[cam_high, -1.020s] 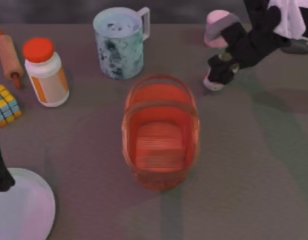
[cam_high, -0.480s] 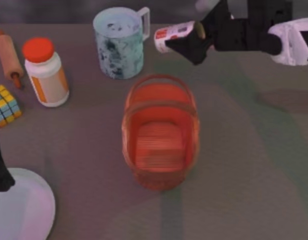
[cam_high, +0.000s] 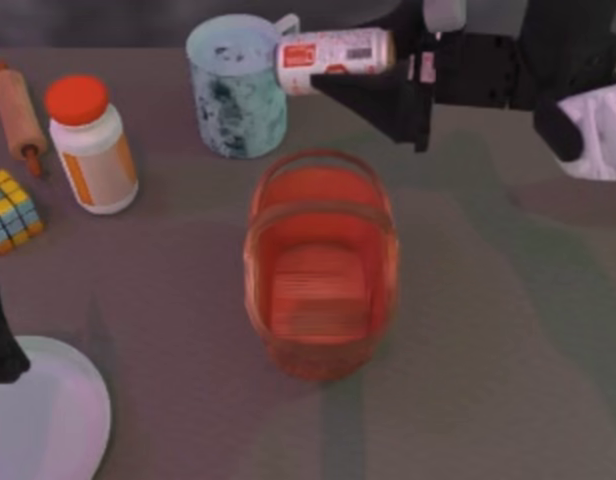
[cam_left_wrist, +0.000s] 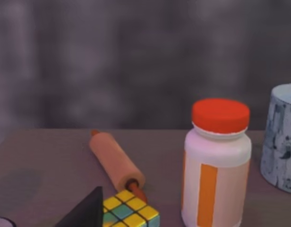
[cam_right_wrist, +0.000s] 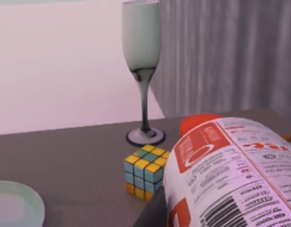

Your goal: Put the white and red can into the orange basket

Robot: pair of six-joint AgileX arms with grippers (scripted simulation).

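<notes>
Our right gripper (cam_high: 373, 85) is clamped on the can (cam_high: 333, 60), now lifted higher and further left, lying sideways over the mug (cam_high: 236, 85), just behind the basket (cam_high: 321, 262). Next: drop in. Left arm idle, a fingertip in view.

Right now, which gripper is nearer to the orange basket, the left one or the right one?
Right. The right gripper holds the white and red can sideways in the air beyond the orange basket, beside the mug. The left arm is parked at the table's left edge.
</notes>
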